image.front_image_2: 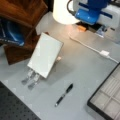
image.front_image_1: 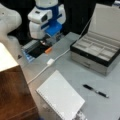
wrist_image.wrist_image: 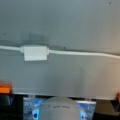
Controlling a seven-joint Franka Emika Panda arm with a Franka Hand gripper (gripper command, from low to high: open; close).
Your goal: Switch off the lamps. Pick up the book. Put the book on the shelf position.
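The book (image.front_image_1: pixel 60 97) is a white spiral-bound notebook. It leans tilted on a silver stand (image.front_image_2: pixel 29 78) in both front views, near the table's front (image.front_image_2: pixel 45 55). A lamp shade (image.front_image_2: pixel 62 12) glows bright beside the dark wooden shelf position (image.front_image_1: pixel 12 95). The lamp's white cable carries an inline switch (image.front_image_1: pixel 50 61), which the wrist view shows on the table just ahead (wrist_image.wrist_image: pixel 35 52). My gripper (image.front_image_1: pixel 45 42) hangs high at the table's far edge, above an orange part (image.front_image_1: pixel 48 50), a short way from the switch and far from the book. It holds nothing that I can see.
An open grey compartmented case (image.front_image_1: pixel 100 50) with a black rim stands at a front view's right. A black pen (image.front_image_1: pixel 96 91) lies on the table between case and book. Blue books (image.front_image_2: pixel 10 35) sit inside the wooden shelf.
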